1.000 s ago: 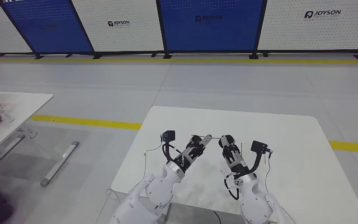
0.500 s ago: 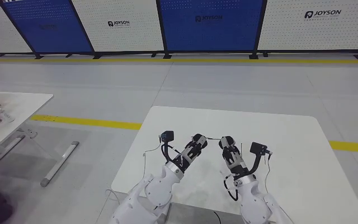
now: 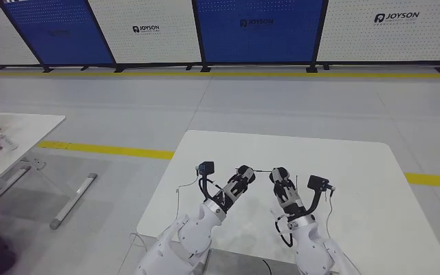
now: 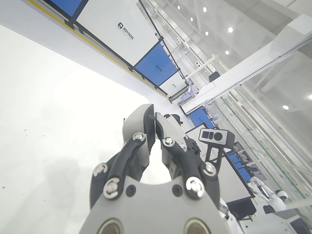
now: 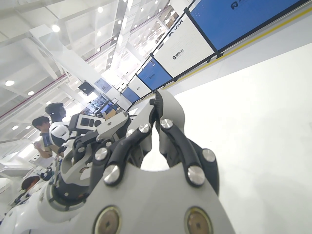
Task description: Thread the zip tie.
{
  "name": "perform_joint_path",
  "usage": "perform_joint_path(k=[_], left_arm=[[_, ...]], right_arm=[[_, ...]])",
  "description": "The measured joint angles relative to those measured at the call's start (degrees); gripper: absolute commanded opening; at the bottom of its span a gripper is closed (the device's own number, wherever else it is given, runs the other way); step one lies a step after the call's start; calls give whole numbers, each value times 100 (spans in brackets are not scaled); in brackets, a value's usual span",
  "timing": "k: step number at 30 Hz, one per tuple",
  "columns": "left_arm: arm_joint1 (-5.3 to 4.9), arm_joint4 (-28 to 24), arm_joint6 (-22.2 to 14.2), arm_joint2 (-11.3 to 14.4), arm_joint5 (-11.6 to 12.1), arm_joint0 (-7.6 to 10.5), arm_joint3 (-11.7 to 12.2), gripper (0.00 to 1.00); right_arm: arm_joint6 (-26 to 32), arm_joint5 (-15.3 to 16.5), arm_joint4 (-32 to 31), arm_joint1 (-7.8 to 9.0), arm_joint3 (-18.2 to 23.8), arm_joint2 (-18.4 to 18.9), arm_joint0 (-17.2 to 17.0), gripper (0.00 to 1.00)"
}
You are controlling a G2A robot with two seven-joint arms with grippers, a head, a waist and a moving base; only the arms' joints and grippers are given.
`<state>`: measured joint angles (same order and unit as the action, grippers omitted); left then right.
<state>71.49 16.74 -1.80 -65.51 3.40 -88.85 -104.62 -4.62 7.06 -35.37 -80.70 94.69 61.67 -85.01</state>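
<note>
Now, zip tie (image 3: 260, 170) between closed fingers (image 3: 245, 172)

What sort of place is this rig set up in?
Probably a robot test hall on a factory floor: blue and white pegboard partitions, a yellow floor line, a high ceiling with spotlights, and another white robot beyond the table.

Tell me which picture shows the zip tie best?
The top view: the zip tie shows as a thin dark line spanning from the left gripper to the right gripper. In each wrist view, a small dark bit of it sits pinched in that shut gripper.
</note>
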Motion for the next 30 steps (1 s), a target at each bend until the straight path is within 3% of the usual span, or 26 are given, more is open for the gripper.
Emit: perform_joint_path(k=[2, 3, 9, 13, 30], left_arm=[[0, -8, 16, -4, 0, -6, -1, 39], [1, -11, 25, -7, 1, -10, -2, 33], [2, -18, 58, -11, 3, -17, 1, 22], [6, -21, 68, 0, -19, 3, 17, 0], [14, -1, 3, 25, -111, 84, 15, 0]], right_arm=[[-11, -14, -13, -1, -4, 1, -3, 0], [-15, -21, -24, -2, -13, 2, -4, 0], [-19, -26, -64, -5, -31, 2, -5, 0], [-14, -9, -93, -5, -10, -1, -16, 0], [45, -1, -101, -15, 56, -22, -12, 0]])
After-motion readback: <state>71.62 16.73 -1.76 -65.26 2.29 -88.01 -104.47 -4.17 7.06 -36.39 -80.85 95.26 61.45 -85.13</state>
